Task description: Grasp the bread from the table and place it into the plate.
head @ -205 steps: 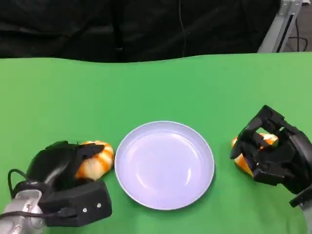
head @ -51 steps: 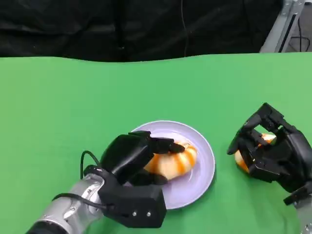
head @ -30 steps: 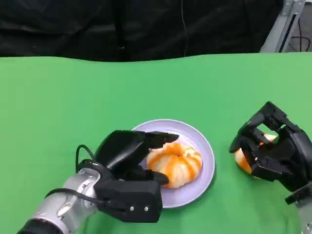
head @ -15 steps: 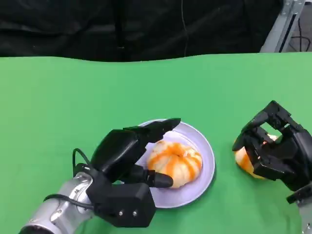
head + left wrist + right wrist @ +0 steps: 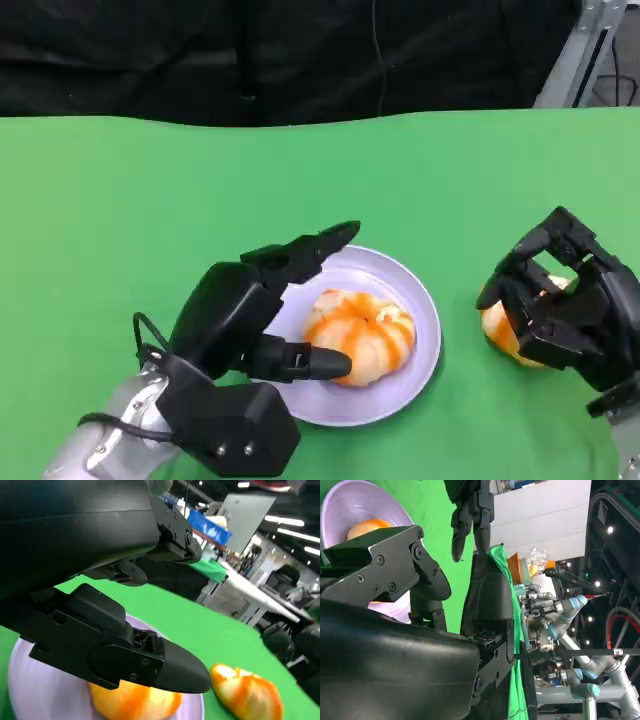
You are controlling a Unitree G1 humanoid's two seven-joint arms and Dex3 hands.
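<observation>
Seeing one bread (image 5: 358, 335) resting in the plate (image 5: 420, 310) beside our spread, empty left robot hand (image 5: 262, 310), we should lift the other bread (image 5: 497, 327), under our right robot hand's (image 5: 560, 305) curled fingers, cleanly off the surface.

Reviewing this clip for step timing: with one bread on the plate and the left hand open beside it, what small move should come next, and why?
Probably draw the left hand back off the plate. The bread already lies on the plate, and the fingers are spread, one tip at most touching it, so nothing is left to hold. The right hand is cupped over the second bread on the green table.
</observation>
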